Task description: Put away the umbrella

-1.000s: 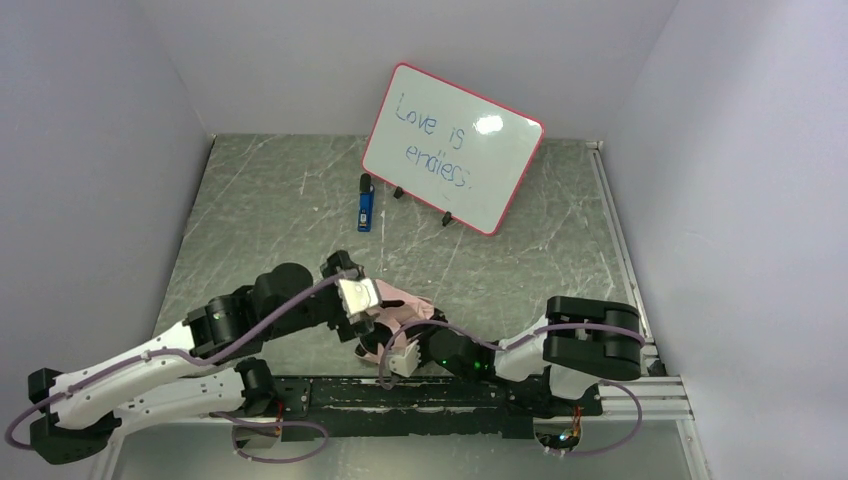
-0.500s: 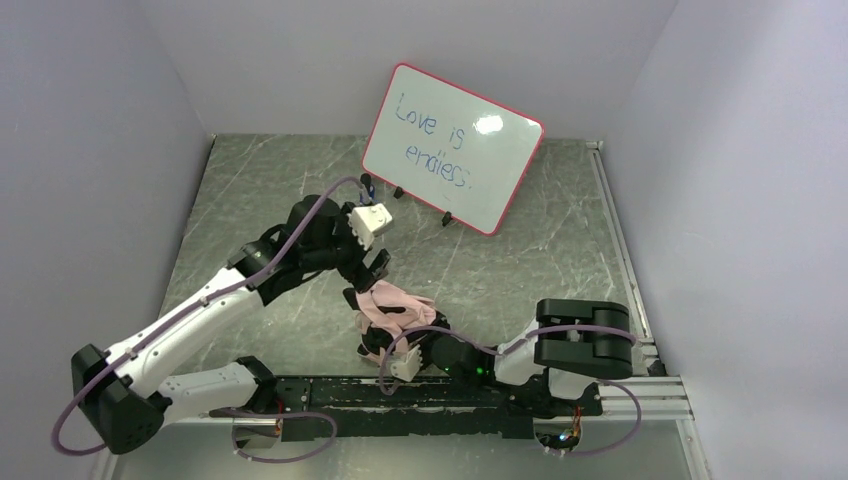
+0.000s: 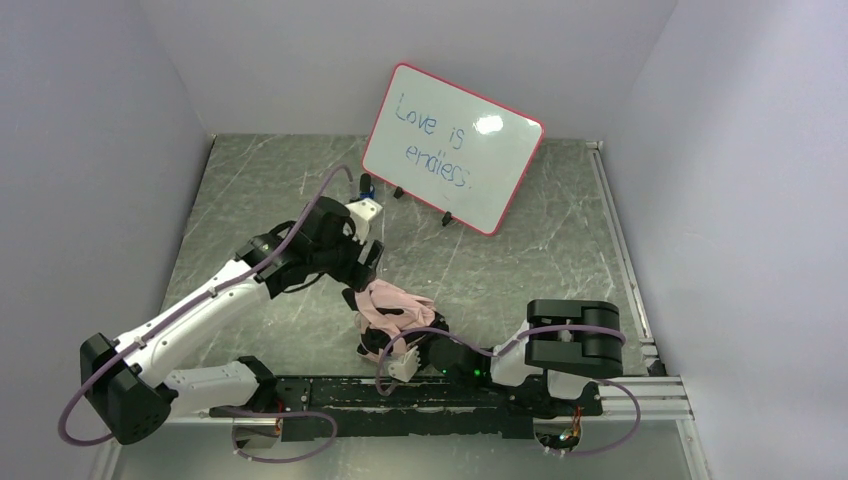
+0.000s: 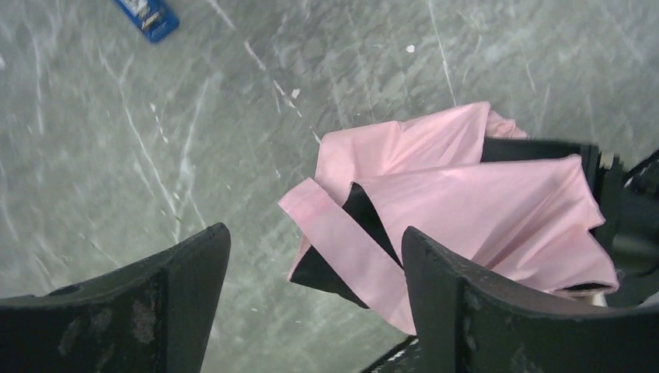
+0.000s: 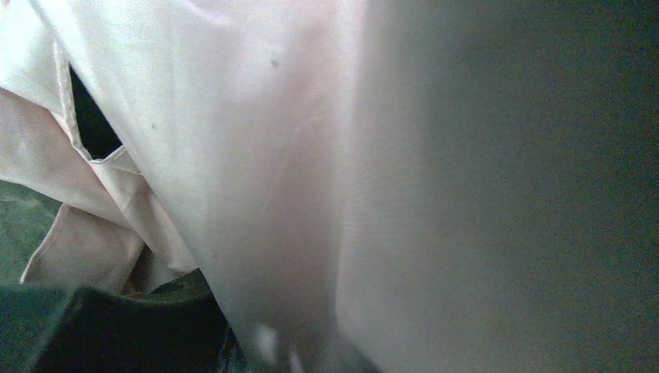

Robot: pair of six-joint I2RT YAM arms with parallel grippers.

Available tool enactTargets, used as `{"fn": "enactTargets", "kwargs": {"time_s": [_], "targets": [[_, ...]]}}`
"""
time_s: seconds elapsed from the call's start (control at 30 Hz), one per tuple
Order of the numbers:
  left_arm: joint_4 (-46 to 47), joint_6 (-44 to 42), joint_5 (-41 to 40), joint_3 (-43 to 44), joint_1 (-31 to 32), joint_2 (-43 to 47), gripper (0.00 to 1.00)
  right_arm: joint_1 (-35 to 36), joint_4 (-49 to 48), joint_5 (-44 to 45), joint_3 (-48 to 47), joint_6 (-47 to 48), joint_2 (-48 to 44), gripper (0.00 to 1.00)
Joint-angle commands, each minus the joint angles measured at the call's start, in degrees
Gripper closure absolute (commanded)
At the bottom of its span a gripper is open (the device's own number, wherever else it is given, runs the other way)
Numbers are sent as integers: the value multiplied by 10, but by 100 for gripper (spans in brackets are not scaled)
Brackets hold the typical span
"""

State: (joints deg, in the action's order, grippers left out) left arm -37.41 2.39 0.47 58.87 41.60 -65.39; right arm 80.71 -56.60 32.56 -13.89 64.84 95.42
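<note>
The pale pink umbrella (image 3: 396, 306) lies crumpled on the marble table near the front edge, with black ribs showing between its folds. It also shows in the left wrist view (image 4: 466, 194), with a loose pink strap. My left gripper (image 3: 367, 268) is open and empty, raised just behind the umbrella; in the left wrist view (image 4: 312, 233) its jaws stand wide apart above the strap. My right gripper (image 3: 402, 356) sits low at the umbrella's near end and appears shut on it. Pink fabric (image 5: 233, 155) fills the right wrist view and hides most of the jaws.
A red-framed whiteboard (image 3: 452, 148) with blue writing leans at the back of the table. A blue marker (image 4: 148, 14) lies in front of it, partly hidden by my left arm in the top view. A metal rail (image 3: 620, 250) runs along the table's right edge.
My left gripper has begun to close, and moved down and back toward the whiteboard. The umbrella and right gripper stayed near the front edge.
</note>
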Motion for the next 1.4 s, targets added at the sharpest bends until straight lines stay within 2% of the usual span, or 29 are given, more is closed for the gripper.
{"fn": "enactTargets", "kwargs": {"time_s": [0.0,0.2,0.53,0.67,0.9,0.97,1.37], "targets": [[-32,151,-67,-6,-2,17,18,3,15,-7,2,-1,18,75],[42,281,-31,-72,-1,45,18,6,15,-7,-2,-2,25,75],[49,304,-10,-101,2,-25,32,10,7,-2,-7,-5,36,76],[45,314,-15,-119,4,-19,48,10,2,0,-10,-8,43,76],[26,320,-30,-114,4,-1,87,10,-2,2,-16,-25,59,76],[13,319,-44,-101,4,5,93,8,2,3,-19,-32,63,77],[-72,331,-65,-65,4,92,95,-10,4,-2,-32,-53,81,78]]}}
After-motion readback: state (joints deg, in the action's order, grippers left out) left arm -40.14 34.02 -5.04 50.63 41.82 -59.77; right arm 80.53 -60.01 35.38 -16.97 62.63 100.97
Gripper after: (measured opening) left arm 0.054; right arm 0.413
